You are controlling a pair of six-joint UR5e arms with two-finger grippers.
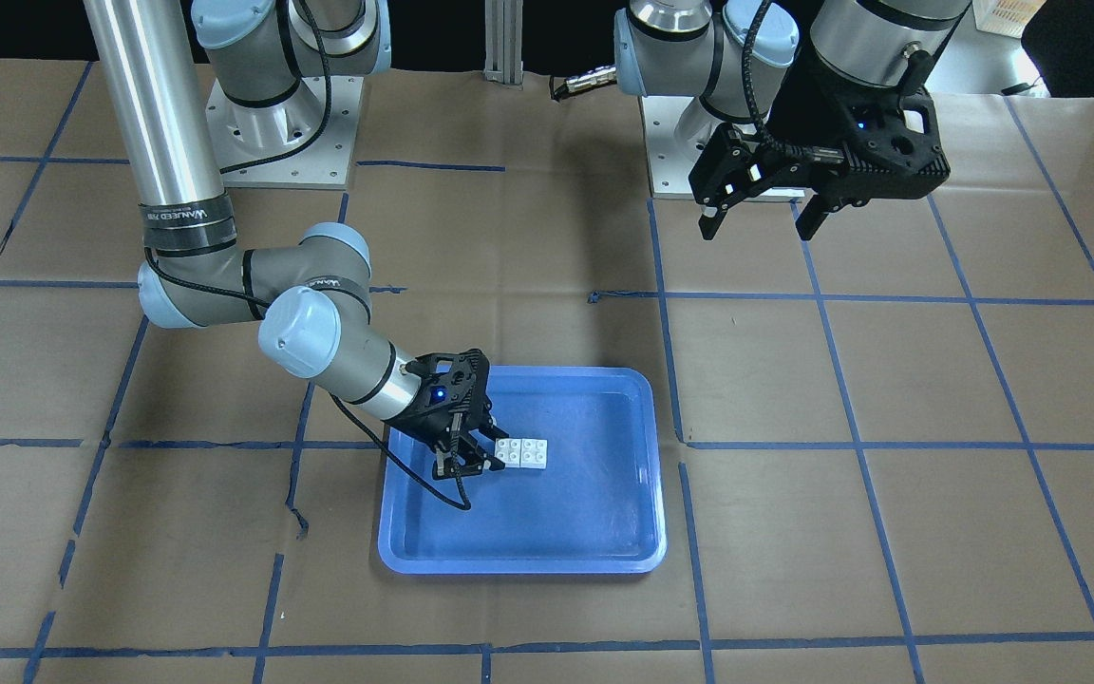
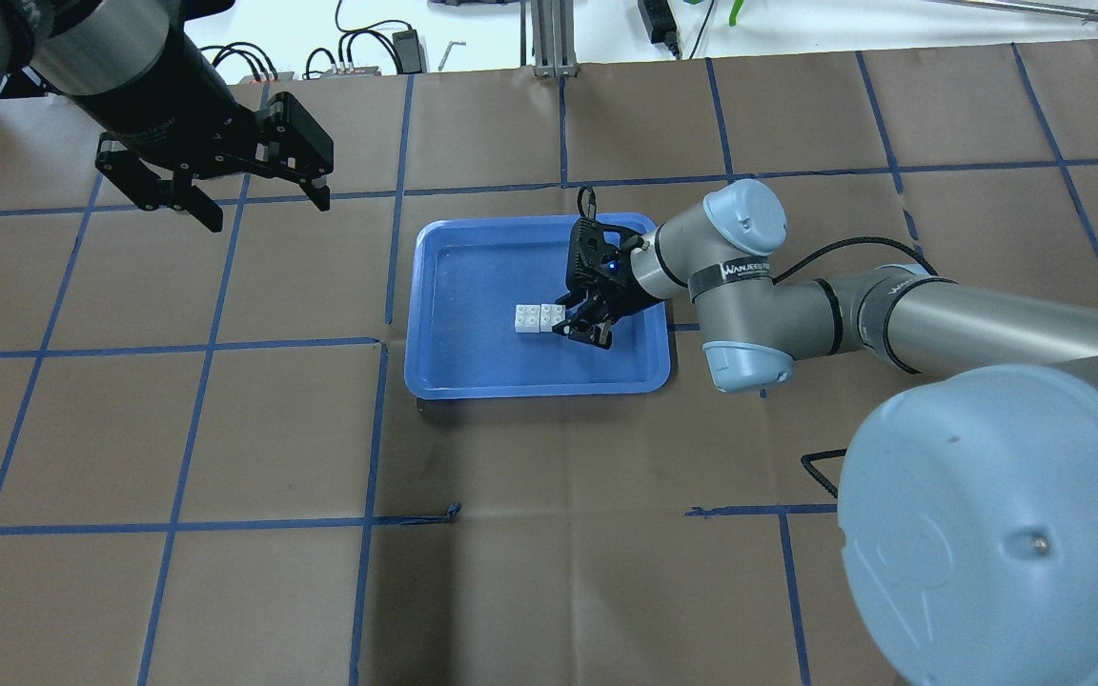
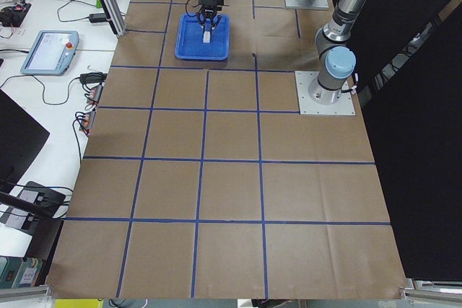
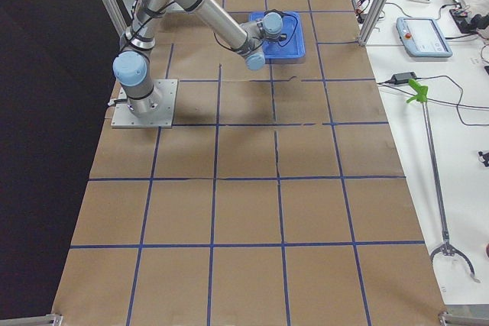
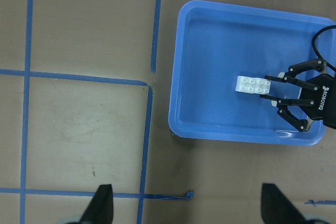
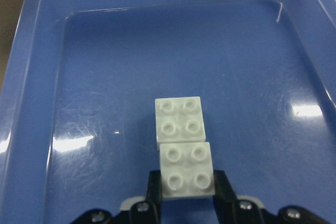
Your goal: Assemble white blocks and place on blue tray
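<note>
The two white blocks (image 1: 522, 452) lie end to end, studs up, on the floor of the blue tray (image 1: 556, 513), near its middle in the front-facing view. My right gripper (image 1: 483, 450) reaches low into the tray. In the right wrist view its fingers (image 6: 153, 184) press both sides of the nearer white block (image 6: 186, 169), so it is shut on it. The other block (image 6: 179, 120) sticks out beyond the fingertips. My left gripper (image 1: 758, 217) is open and empty, high above the table and well away from the tray.
The table is brown paper with blue tape grid lines (image 2: 382, 419). The arm base plates (image 1: 281, 123) stand at the robot's side. Off the table's far edge lie cables and a pendant (image 3: 49, 52). The tray rim (image 2: 413, 314) rises around the blocks.
</note>
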